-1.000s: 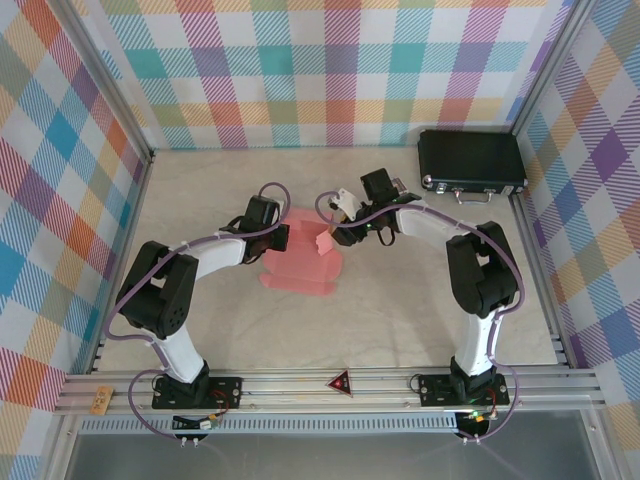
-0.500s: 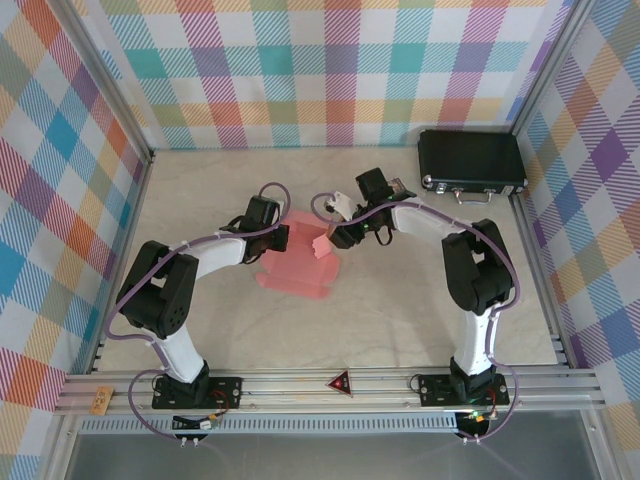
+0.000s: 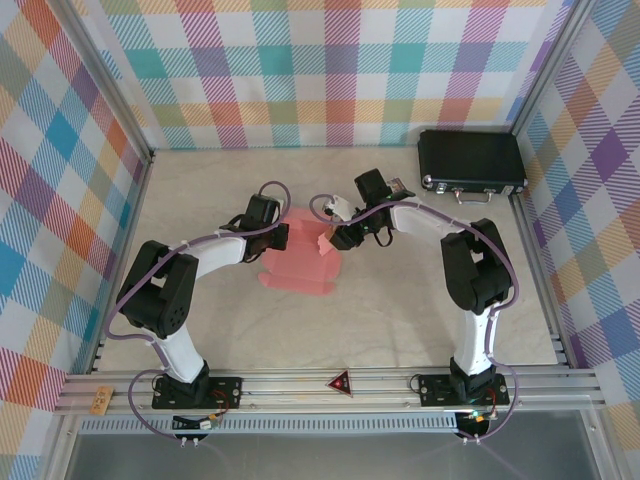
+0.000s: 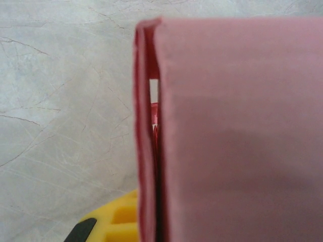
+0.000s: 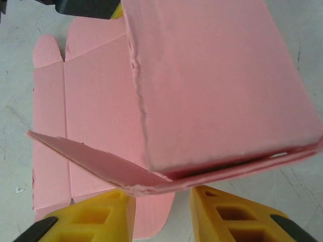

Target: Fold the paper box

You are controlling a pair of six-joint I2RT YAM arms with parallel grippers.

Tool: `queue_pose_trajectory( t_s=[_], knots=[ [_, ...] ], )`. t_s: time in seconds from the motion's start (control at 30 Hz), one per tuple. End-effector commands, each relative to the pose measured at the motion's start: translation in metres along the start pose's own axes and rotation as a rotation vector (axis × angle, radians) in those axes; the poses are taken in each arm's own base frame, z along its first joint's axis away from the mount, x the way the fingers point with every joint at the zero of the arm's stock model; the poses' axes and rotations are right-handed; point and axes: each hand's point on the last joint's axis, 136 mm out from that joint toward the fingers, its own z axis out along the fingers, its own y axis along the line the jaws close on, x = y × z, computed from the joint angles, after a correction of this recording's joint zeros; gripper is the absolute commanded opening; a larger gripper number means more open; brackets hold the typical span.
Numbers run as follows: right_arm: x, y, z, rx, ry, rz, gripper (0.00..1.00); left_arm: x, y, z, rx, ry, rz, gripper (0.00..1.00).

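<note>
The left arm (image 3: 165,300) bends up from the lower left and reaches right to mid-frame. There the left gripper (image 3: 271,230) is closed on the left wall of the paper box (image 3: 298,268), with one yellow finger (image 4: 108,224) beside the doubled cardboard. The half-folded pink box lies at the centre of the surface (image 3: 400,310). The right gripper (image 3: 333,238) is at the box's upper right. Its jaws are partly apart and hold nothing, and a raised flap edge sits just ahead of them. The right arm (image 3: 478,270) reaches left from its elbow. A black case (image 3: 472,162) lies at the upper right, well apart.
</note>
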Motion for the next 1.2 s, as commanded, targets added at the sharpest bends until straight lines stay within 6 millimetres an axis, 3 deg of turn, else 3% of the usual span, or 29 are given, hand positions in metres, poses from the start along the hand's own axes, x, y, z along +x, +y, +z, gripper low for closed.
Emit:
queue_pose_trajectory(
  t_s=[0.0,0.23,0.43,0.83,1.17],
  knots=[
    [-0.010,0.005,0.004,-0.042,-0.014,-0.043,0.35,-0.006,-0.005,-0.001,0.003,-0.007,0.007,0.00],
    [-0.021,-0.006,0.008,-0.003,-0.034,-0.032,0.39,-0.006,-0.007,-0.003,0.014,0.000,0.001,0.00],
    [-0.026,-0.029,0.014,0.129,-0.040,0.007,0.40,-0.004,-0.009,-0.008,0.027,0.012,-0.032,0.00],
    [-0.032,-0.051,0.023,0.274,-0.089,0.096,0.42,0.013,-0.006,-0.017,0.013,0.058,-0.089,0.00],
    [-0.033,-0.056,0.030,0.280,-0.113,0.146,0.46,0.013,-0.006,-0.018,0.014,0.066,-0.082,0.00]
  ],
)
